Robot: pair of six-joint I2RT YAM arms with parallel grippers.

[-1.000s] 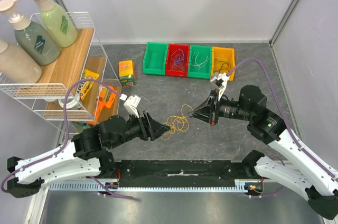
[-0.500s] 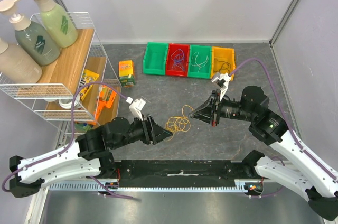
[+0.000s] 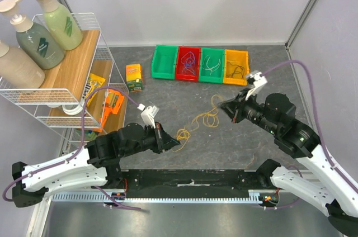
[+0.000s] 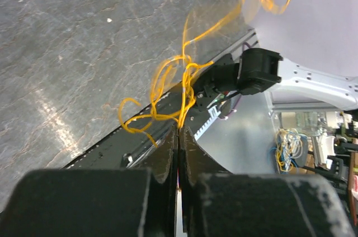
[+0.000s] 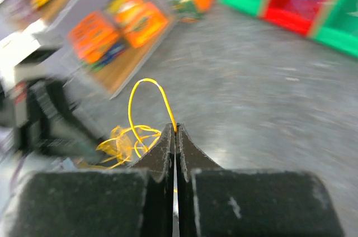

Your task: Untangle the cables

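Left hand (image 3: 175, 142) clenched on the yellow cables (image 3: 197, 119). In the left wrist view its fingers (image 4: 165, 153) are pressed together with a yellow strand pinched at the tips, and curly loops bunch just beyond them. Right hand (image 3: 225, 104) is also clenched, grasping the other end of the same yellow bunch. The right wrist view shows its fingers (image 5: 162, 150) closed flat, one yellow loop rising from the tips and a small tangle lower left of them, blurred.

The yellow cables run between the two hands, from the left hand's tips across to the right hand's tips, slack, with kinks and loops along the way. Can't tell whether the middle part touches the counter (image 3: 168, 103).

Ahead of both hands, at the far side of the counter, is a row of four bins:
- green bin (image 3: 163, 62)
- red bin (image 3: 187, 77) with purple wires (image 3: 189, 58)
- second green bin (image 3: 211, 79) with white wires (image 3: 212, 65)
- yellow bin (image 3: 235, 81) with black wires (image 3: 239, 71)

The right hand is near the yellow bin, not touching it. A crayon box (image 3: 134, 77) stands ahead and left of the left hand, just left of the bins. A wire rack (image 3: 78, 61) with pump bottles (image 3: 56, 19) is further left of the left hand.
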